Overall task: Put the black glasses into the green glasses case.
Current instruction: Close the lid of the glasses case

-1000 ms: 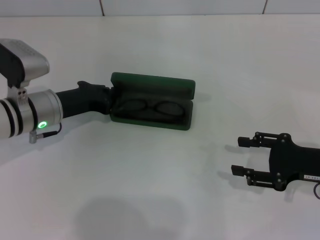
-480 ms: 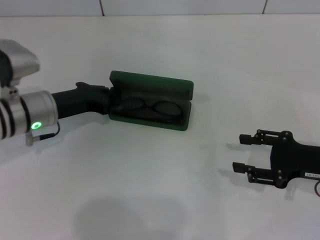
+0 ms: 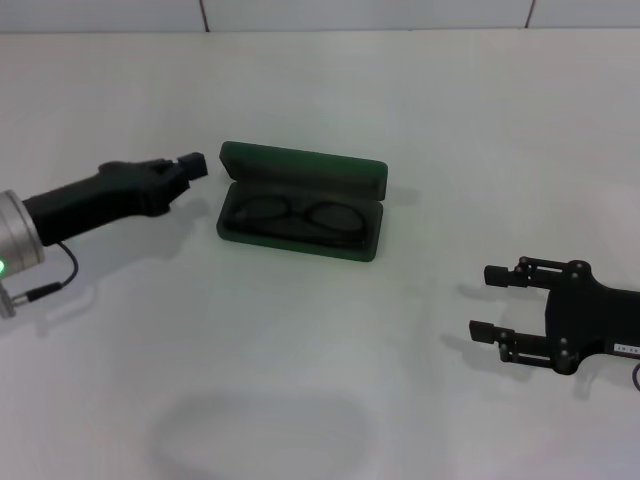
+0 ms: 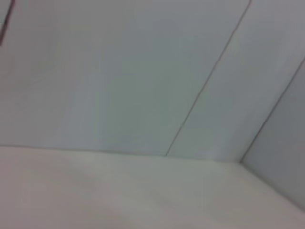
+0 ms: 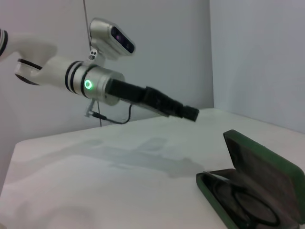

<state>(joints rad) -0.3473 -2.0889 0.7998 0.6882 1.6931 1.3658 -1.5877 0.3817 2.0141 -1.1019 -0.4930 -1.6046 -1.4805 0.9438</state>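
The green glasses case [image 3: 303, 168] lies open on the white table, its lid standing up at the back. The black glasses [image 3: 300, 215] lie inside it, lenses side by side. My left gripper [image 3: 190, 165] hovers just left of the case, clear of it, fingers together and empty. My right gripper [image 3: 484, 301] is open and empty, low over the table far to the right of the case. In the right wrist view the case [image 5: 267, 164] with the glasses [image 5: 248, 202] in it and the left gripper [image 5: 190, 113] above the table also show.
The white table [image 3: 320, 380] stretches bare around the case. A tiled wall [image 3: 360, 12] runs along the far edge. The left wrist view shows only wall panels and table surface.
My left gripper has pulled back to the left, out of the case's left end, leaving the glasses inside. My right gripper has drifted slightly to the right.
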